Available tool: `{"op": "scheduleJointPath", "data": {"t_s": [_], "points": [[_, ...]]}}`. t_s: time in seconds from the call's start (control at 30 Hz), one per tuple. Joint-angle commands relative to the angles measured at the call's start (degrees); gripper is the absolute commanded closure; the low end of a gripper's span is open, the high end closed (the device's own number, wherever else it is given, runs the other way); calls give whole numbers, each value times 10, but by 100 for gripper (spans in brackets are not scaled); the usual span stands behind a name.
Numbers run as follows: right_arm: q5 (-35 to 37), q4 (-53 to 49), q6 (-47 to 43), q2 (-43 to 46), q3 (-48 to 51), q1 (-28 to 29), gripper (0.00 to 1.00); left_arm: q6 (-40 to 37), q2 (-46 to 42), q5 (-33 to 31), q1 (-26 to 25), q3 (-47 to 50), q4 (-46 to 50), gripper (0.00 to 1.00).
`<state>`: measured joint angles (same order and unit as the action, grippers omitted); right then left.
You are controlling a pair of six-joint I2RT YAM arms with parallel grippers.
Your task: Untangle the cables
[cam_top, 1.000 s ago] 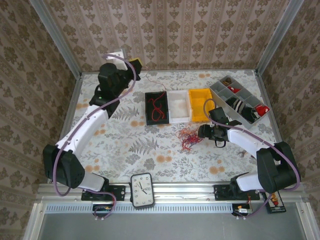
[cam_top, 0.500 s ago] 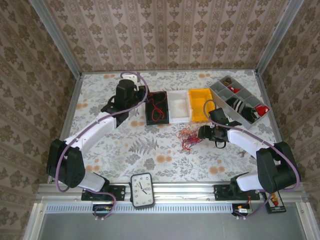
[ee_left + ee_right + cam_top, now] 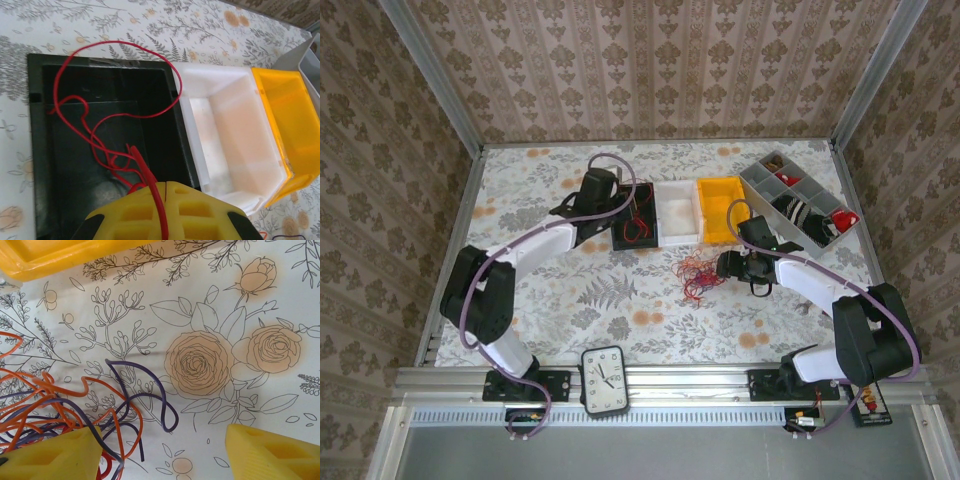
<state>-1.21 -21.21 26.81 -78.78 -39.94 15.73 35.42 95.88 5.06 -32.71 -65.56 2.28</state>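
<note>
Bright even light, soft faint shadows, closest foreground perhaps slightly blurred

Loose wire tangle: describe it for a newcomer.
On the floral table, a black bin, white bin and yellow bin sit in a row. Just in front of white and yellow lies a small orange-purple-red wire tangle, loose on the table, not in any bin.

A black bin (image 3: 65, 175), white bin (image 3: 678, 215) and yellow bin (image 3: 713, 205) touch in a row beside a grey divided tray (image 3: 756, 182).

tangled cables (image 3: 60, 407) cropped left, organizer (image 3: 760, 185) contents indistinct
</note>
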Motion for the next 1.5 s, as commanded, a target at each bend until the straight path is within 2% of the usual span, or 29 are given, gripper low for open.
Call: {"op": "scheduleJointPath", "data": {"t_s": [0.0,0.23,0.43,0.6,0.7,0.73,0.87,1.03,1.23,1.4,1.47], "points": [[14,-12,-4,13,0,-1,32,19,24,27,0,-34,-15,100],[19,-20,-5,21,0,-1,32,40,103,18,12,-96,2,100],[21,-22,-4,24,5,-2,32,26,152,4,16,-159,51,100],[23,-21,-4,28,7,-1,32,19,145,6,15,-177,62,79],[23,-21,-4,28,7,-2,32,18,130,13,14,-176,68,57],[23,-20,-4,28,7,-1,32,19,123,15,14,-175,70,52],[23,-19,-3,28,8,-2,32,22,87,14,15,-161,62,42],[24,-17,-3,29,7,-1,32,10,39,10,16,-147,62,40],[21,-13,-4,32,9,-2,32,-49,-9,-50,29,-119,56,41],[14,-12,-4,26,3,-1,32,-96,32,-13,62,-174,102,40],[12,-14,-4,25,0,-2,32,-109,62,9,93,-207,126,40]]}}
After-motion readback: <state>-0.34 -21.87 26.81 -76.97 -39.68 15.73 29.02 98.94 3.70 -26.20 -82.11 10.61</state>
